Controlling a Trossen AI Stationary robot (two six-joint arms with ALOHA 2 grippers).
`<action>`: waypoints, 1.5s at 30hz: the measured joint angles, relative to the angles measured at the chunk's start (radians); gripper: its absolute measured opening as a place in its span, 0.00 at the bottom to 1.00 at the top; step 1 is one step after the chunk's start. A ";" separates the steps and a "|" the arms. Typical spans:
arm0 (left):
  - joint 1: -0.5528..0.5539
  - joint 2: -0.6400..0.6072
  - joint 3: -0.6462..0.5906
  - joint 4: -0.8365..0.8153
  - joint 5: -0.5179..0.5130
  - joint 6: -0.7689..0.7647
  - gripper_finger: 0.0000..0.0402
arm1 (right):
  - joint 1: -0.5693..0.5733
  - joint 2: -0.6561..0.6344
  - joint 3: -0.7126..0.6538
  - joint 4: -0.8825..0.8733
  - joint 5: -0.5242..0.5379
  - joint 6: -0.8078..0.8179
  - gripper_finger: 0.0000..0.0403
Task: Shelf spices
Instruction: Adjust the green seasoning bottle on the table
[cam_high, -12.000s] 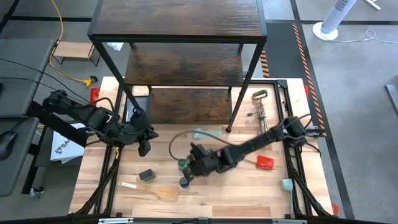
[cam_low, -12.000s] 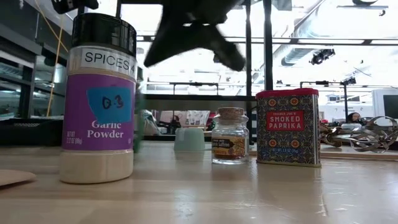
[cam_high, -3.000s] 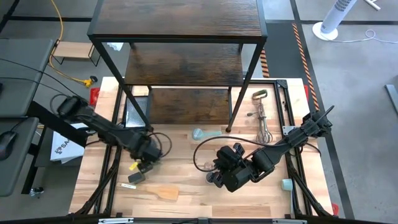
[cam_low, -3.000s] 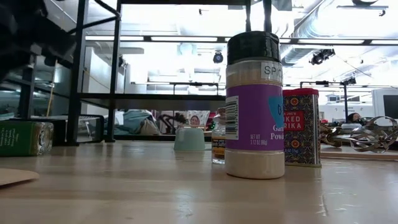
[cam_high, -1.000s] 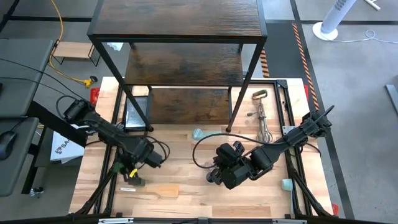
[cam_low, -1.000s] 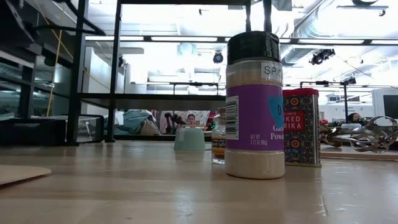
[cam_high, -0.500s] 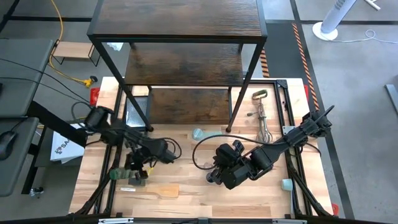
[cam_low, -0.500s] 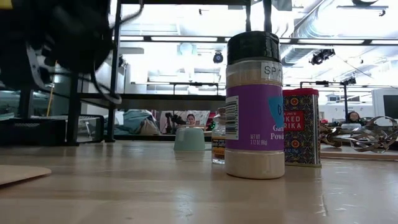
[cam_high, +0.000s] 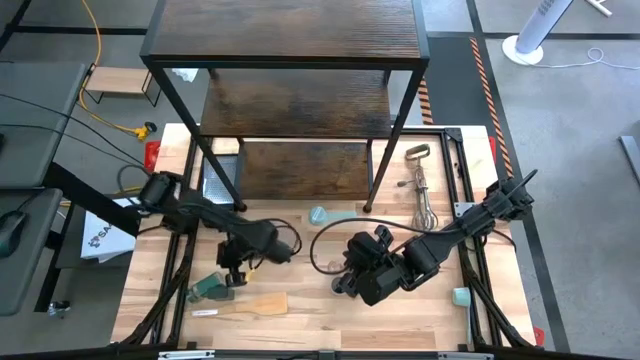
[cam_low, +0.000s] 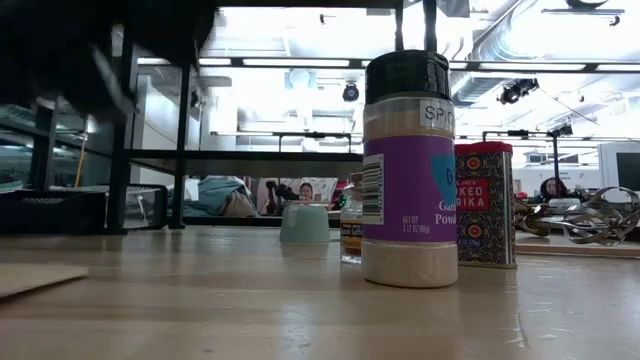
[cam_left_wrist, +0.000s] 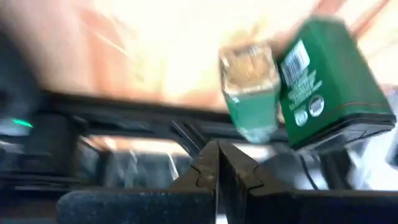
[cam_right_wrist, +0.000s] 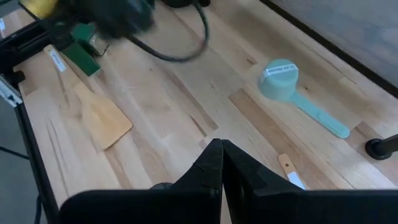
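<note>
A green-labelled spice jar (cam_high: 209, 290) lies on its side on the table at the near left; it also shows in the left wrist view (cam_left_wrist: 298, 87) and the right wrist view (cam_right_wrist: 84, 53). My left gripper (cam_high: 230, 277) (cam_left_wrist: 219, 163) is shut and hangs just to the jar's right, apart from it. The dark-lidded garlic powder jar (cam_low: 408, 170) stands upright, with the red paprika tin (cam_low: 485, 205) and a tiny pale jar (cam_low: 351, 232) behind it. My right gripper (cam_high: 344, 286) (cam_right_wrist: 217, 158) is shut and empty at the table's near middle. The dark wooden shelf (cam_high: 290, 40) stands at the far side.
A wooden spatula (cam_high: 255, 305) lies just right of the green jar. A teal measuring scoop (cam_high: 322, 215) lies before the shelf, and a wire whisk (cam_high: 425, 205) lies at the right. The left arm shows as a dark blur (cam_low: 70, 60) in the low view.
My left gripper has gone toward the table's near edge. The green jar now lies in plain sight on the table beside the wooden spatula, clear of the gripper.
</note>
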 joint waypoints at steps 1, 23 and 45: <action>-0.021 -0.035 0.014 0.018 -0.047 -0.037 0.00 | 0.000 0.000 0.000 0.000 -0.007 0.000 0.00; -0.482 -0.460 -0.298 0.468 -0.148 -1.269 0.00 | -0.040 0.000 0.000 0.011 -0.124 -0.040 0.00; -0.606 -0.461 -0.441 0.694 -0.270 -1.701 0.00 | -0.040 0.000 0.000 0.018 -0.169 -0.023 0.00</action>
